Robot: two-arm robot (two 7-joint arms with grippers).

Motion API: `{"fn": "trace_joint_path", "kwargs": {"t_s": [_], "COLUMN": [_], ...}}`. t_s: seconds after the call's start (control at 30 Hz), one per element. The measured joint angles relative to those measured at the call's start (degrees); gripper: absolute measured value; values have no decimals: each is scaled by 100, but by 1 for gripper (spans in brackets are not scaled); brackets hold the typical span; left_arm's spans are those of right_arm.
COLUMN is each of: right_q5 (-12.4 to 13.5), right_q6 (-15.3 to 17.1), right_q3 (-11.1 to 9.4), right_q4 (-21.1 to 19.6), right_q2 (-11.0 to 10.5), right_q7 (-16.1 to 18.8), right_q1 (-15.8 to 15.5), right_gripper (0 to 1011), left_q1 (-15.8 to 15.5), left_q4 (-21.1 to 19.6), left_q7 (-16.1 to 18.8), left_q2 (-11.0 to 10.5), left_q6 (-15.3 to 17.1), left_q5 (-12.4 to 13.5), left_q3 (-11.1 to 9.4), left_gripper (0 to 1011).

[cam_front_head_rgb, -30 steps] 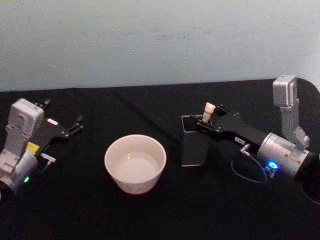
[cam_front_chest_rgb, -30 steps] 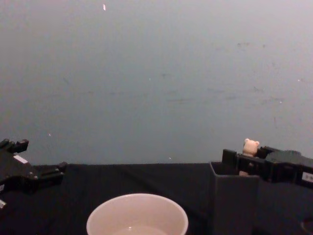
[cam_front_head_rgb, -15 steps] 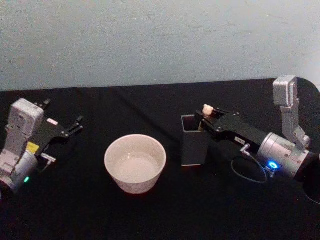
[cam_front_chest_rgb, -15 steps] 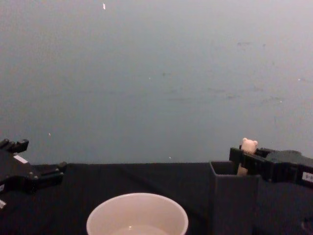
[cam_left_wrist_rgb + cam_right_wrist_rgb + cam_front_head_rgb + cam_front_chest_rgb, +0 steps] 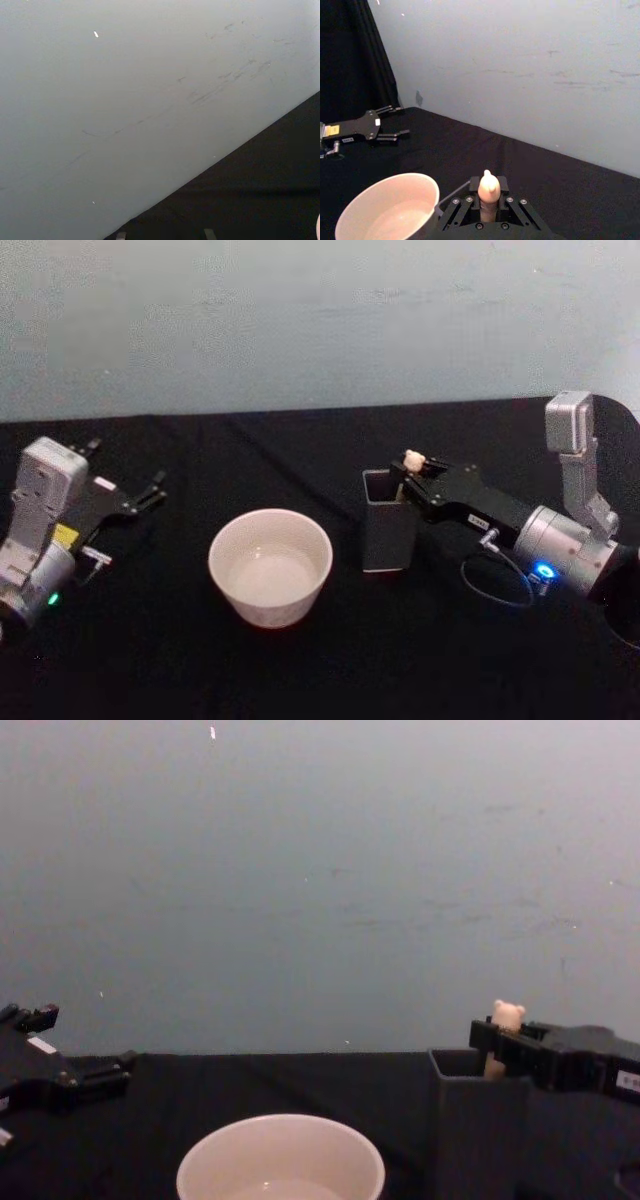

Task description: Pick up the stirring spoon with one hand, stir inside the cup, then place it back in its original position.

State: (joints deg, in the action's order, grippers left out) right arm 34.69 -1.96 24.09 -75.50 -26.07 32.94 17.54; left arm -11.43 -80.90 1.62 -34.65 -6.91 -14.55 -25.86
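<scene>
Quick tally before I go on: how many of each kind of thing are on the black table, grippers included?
Cups: 1, the cream cup
Holders: 1, the dark grey holder
Spoons: 1, the stirring spoon, standing in the holder
Grippers: 2, the left gripper open at the table's left, the right gripper shut on the spoon
Total: 5

Head view down, chest view low and level, both with the cup; left wrist apparently wallward.
</scene>
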Motion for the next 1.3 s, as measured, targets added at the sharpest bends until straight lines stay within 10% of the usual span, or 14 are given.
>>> {"fn": "trace_joint_path", "kwargs": {"t_s": [1.3], "right_q5": [-85], "right_q6": [-764], "right_q3": [-474], "right_q4": [-1359], "right_q2": [-48], "right_q7": [9], "right_q1": [-240], "right_gripper": [188], "left_q1": [0], "left_q4": [0], "left_q7": [0], "left_q2": [0], "left_q6": [0], "left_q5": [0], "left_q3": [0], "left_gripper": [1001]}}
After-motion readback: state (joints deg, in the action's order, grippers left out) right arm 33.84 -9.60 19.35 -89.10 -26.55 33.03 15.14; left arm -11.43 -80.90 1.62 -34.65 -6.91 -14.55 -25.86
